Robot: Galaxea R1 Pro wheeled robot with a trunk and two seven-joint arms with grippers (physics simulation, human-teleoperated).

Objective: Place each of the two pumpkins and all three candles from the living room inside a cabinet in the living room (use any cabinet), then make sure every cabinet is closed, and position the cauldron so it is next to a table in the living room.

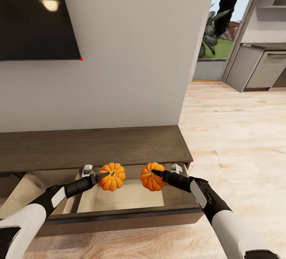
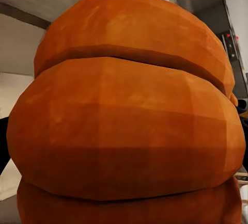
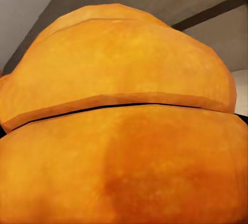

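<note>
Two orange ribbed pumpkins hang side by side over the open drawer (image 1: pixel 119 201) of the long dark-brown cabinet (image 1: pixel 91 145). My left gripper (image 1: pixel 104 176) is shut on the left pumpkin (image 1: pixel 113 177), whose ribs loom close in the left wrist view (image 2: pixel 124 126). My right gripper (image 1: pixel 155 173) is shut on the right pumpkin (image 1: pixel 150 178), which sits just as close in the right wrist view (image 3: pixel 124 131). The drawer's pale interior lies below both pumpkins. The candles, cauldron and table are out of view.
A black wall TV (image 1: pixel 35 16) hangs above the cabinet at upper left. Light wood floor (image 1: pixel 234 139) stretches to the right toward glass patio doors (image 1: pixel 222 24) and grey kitchen units (image 1: pixel 262 68). The drawer's dark front edge (image 1: pixel 123 213) stands just before my arms.
</note>
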